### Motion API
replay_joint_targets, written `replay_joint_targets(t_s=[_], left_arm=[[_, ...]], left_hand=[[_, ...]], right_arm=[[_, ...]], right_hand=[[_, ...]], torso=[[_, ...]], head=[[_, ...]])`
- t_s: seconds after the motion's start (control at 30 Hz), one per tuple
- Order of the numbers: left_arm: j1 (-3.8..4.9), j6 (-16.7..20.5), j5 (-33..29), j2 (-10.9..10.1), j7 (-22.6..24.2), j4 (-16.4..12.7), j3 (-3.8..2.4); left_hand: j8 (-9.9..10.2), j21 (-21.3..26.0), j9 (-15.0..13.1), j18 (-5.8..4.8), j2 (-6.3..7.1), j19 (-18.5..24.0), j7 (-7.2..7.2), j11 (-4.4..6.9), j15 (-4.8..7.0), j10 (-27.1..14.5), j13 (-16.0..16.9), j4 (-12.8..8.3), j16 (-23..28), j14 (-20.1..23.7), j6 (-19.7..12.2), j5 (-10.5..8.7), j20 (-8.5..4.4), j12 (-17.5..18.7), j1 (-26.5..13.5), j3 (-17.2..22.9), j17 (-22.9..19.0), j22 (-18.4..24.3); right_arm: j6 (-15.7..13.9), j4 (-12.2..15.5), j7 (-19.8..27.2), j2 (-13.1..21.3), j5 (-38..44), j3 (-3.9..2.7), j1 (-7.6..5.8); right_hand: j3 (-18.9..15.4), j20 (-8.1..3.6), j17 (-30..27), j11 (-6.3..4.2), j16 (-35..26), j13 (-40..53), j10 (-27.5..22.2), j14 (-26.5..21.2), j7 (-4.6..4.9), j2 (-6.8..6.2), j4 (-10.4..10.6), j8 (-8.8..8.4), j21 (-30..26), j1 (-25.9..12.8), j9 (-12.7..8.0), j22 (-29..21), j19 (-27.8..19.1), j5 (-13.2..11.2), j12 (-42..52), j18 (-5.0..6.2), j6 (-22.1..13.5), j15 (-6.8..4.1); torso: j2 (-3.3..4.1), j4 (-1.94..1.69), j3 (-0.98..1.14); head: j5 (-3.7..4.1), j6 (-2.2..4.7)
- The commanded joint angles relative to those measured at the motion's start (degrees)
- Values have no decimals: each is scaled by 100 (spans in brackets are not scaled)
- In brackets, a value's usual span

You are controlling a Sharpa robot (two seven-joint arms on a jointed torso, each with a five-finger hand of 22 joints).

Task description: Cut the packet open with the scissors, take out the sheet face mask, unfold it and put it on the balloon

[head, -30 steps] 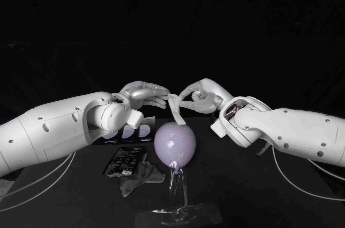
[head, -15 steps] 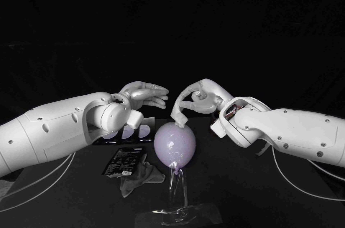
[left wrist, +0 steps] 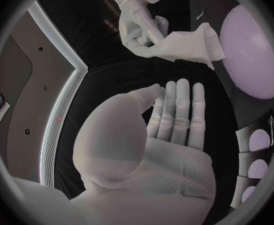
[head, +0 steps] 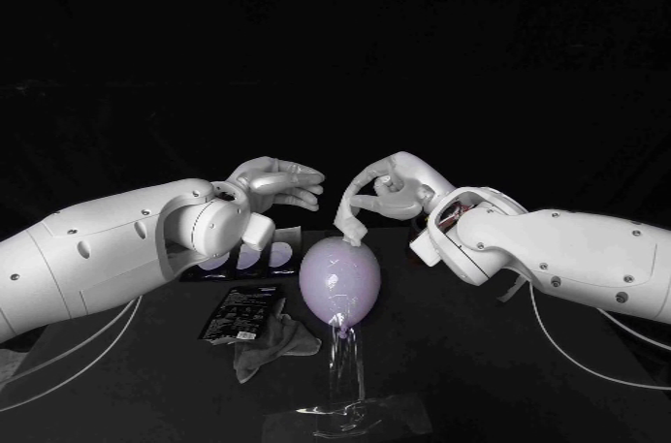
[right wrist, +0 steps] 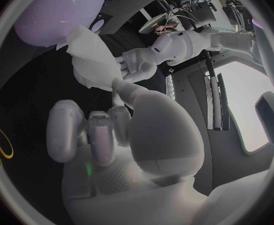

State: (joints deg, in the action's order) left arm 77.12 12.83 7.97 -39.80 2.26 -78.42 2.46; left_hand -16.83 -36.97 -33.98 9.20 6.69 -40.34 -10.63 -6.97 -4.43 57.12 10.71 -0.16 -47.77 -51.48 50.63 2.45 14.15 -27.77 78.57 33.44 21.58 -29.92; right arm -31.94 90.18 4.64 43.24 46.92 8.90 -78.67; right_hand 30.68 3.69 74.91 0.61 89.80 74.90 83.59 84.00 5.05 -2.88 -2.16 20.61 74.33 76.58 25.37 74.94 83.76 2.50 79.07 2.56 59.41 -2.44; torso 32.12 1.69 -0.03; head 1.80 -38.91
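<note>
- Above the balloon [head: 341,280], the right hand [head: 389,189] pinches the sheet mask [head: 350,215] by its upper end between thumb and a finger, with the other fingers loosely curled.
- Mask hangs as a narrow, folded strip. Its lower end reaches the balloon's top; touching or just shy, cannot tell.
- Left hand [head: 277,183] is just beside the mask, across from the right hand. Its fingers are stretched out, the palm is bare, and it holds nothing.
- Step in hand, my read: unfolding. The mask is out of the packet and not yet spread.
- To do it well:
  - Left hand should catch a free edge or corner opposite the right hand's pinch.
  - Both hands then draw apart slowly so the layers peel rather than tear; a wet sheet probably clings to itself.
  - Keep the mask over the balloon so it can drop straight on.
  - Don't shove the balloon; it looks light on its perch.
- Balloon stands upright on a clear stand [head: 342,385], mid-table, between the two arms.
- Packet [head: 240,312] lies flat on the table [head: 462,365] on the left-arm side of the balloon, apart from it.
- Crumpled cloth [head: 272,341] lies just beside the packet.
- Pale ovals [head: 249,257] sit in a row beyond the packet, partly behind the left arm.
- Counts:
  - two hands
  - one mask
  - one balloon
  - one stand
  - one packet
  - one cloth
  - three ovals
</note>
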Motion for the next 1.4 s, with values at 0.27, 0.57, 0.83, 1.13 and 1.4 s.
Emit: replay_joint_targets(t_s=[0.27,0.57,0.83,1.13,1.4], left_arm=[[-6,-200,441,-109,352,-149,55],[-68,-299,494,-193,458,-233,96],[-143,-335,484,-232,484,-269,113],[-218,-364,400,-230,495,-267,128],[-287,-369,173,-199,521,-231,144]], left_hand=[[-52,-144,97,138,95,-355,11,5,66,-70,-48,18,-343,-247,57,31,-125,41,33,-159,123,-65],[-64,-173,118,136,97,-399,14,12,76,-56,-52,34,-399,-284,60,32,-157,28,34,-186,143,-78],[-82,-288,164,139,93,-554,23,23,102,-60,-70,56,-516,-390,54,32,-245,21,56,-231,182,-132],[-80,-499,242,141,87,-782,16,19,121,-108,-110,88,-660,-538,-5,33,-392,41,84,-275,234,-240],[-86,-99,325,80,97,-447,-38,-62,1,-235,-210,250,-7,-103,-115,36,-306,146,21,-170,-63,-13]], right_arm=[[-181,-25,70,20,-130,-13,-18],[-238,-37,84,32,-171,-18,-44],[-294,-42,113,52,-215,-27,-59],[-359,-73,157,70,-289,-42,-78],[-507,-120,252,74,-476,-65,-134]], right_hand=[[32,-47,1509,-6,20,696,46,600,-6,43,2,39,-20,-11,14,1081,-11,28,12,63,27,-57],[32,-47,1509,-6,20,696,46,600,-6,43,2,39,-20,-11,14,1081,-11,28,12,63,27,-57],[36,-47,1509,-6,20,696,47,600,-6,42,0,45,-15,-14,19,1083,-9,29,12,62,22,-57],[36,-47,1509,-6,20,696,47,600,-6,42,0,45,-15,-14,19,1083,-9,29,12,62,22,-57],[42,-47,1509,-6,20,690,41,600,-5,41,-5,52,-9,-16,24,1084,-7,29,3,61,16,-57]], torso=[[1,-1,-4],[1,-2,-2],[4,2,-4],[-2,-7,-2],[-3,-5,-1]], head=[[25,9],[45,24],[54,24],[64,44],[73,73]])
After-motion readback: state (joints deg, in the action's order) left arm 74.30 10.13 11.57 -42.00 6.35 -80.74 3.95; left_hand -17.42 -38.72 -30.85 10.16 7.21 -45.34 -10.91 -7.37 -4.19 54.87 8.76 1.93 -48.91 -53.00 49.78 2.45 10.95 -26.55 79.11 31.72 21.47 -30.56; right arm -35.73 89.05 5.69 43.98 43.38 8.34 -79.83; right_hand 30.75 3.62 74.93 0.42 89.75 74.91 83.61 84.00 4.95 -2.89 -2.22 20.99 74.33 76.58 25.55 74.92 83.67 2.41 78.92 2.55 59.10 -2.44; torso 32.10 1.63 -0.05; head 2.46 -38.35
